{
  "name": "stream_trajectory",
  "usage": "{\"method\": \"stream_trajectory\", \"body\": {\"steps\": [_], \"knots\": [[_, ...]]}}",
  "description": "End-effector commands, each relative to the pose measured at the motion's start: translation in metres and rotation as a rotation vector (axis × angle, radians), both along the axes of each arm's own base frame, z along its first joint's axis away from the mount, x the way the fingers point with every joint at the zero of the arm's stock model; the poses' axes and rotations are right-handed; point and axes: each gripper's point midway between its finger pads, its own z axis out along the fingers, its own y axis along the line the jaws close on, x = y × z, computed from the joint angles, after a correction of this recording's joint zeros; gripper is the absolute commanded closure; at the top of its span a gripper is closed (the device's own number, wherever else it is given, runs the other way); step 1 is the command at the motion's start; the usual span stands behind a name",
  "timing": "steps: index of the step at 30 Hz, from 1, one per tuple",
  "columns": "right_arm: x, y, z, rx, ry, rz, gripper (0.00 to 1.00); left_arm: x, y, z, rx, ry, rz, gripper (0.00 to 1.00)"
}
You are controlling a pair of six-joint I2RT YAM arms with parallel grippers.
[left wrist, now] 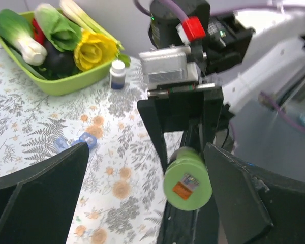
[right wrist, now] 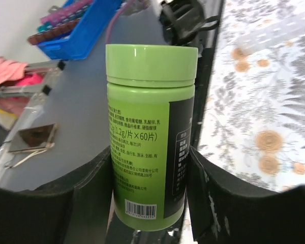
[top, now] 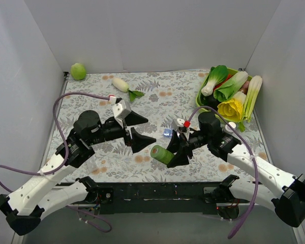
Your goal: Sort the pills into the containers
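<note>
The containers, a short strip of small translucent blue cubes [top: 167, 132], lie on the floral cloth just left of the right gripper. They also show in the left wrist view [left wrist: 85, 141], past my left finger. My right gripper [top: 174, 151] is shut on a green cylindrical pill bottle [top: 161, 154], lid on, held off the table and tilted toward the left arm. In the right wrist view the bottle [right wrist: 142, 101] sits between both fingers of the right gripper [right wrist: 150, 152]. My left gripper [top: 138, 130] is open and empty, facing the bottle's lid [left wrist: 187, 178]. No loose pills show.
A green tray [top: 202, 96] of toy vegetables stands at the back right, with a small white bottle [top: 232, 126] beside it. A white radish [top: 121, 84] and a green fruit [top: 78, 71] lie at the back left. The table's near edge is close under the bottle.
</note>
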Motion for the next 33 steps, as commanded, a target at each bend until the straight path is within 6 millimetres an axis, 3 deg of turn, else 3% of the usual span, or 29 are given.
{"method": "stream_trajectory", "body": {"steps": [1, 5, 7, 9, 11, 17, 18, 25, 30, 33], "knots": [[0.035, 0.003, 0.018, 0.007, -0.307, -0.141, 0.99, 0.011, 0.022, 0.042, -0.26, 0.235, 0.226, 0.02], [0.081, -0.002, 0.014, -0.07, -0.549, -0.312, 0.99, 0.005, 0.017, 0.012, -0.259, 0.739, 0.31, 0.02], [0.099, -0.004, 0.016, -0.102, -0.633, -0.38, 0.99, 0.005, 0.008, -0.018, -0.163, 0.937, 0.357, 0.02], [0.105, -0.004, 0.016, -0.114, -0.664, -0.398, 0.99, 0.005, 0.007, -0.043, -0.116, 1.128, 0.441, 0.02], [0.11, -0.003, 0.017, -0.127, -0.696, -0.416, 0.99, 0.008, 0.003, -0.058, -0.09, 1.21, 0.482, 0.02], [0.11, 0.002, 0.015, -0.141, -0.735, -0.412, 0.99, 0.023, -0.005, -0.062, -0.05, 1.226, 0.538, 0.05], [0.11, 0.003, 0.013, -0.145, -0.731, -0.408, 0.99, 0.025, -0.009, -0.071, -0.015, 1.239, 0.546, 0.06], [0.11, 0.004, 0.01, -0.154, -0.723, -0.405, 0.99, 0.026, -0.019, -0.081, 0.021, 1.264, 0.51, 0.33], [0.104, 0.004, 0.006, -0.157, -0.681, -0.389, 0.99, 0.019, -0.023, -0.079, 0.038, 1.238, 0.437, 0.72], [0.079, 0.009, 0.01, -0.097, -0.61, -0.284, 0.99, 0.015, -0.03, -0.069, 0.043, 1.045, 0.282, 0.93]]}}
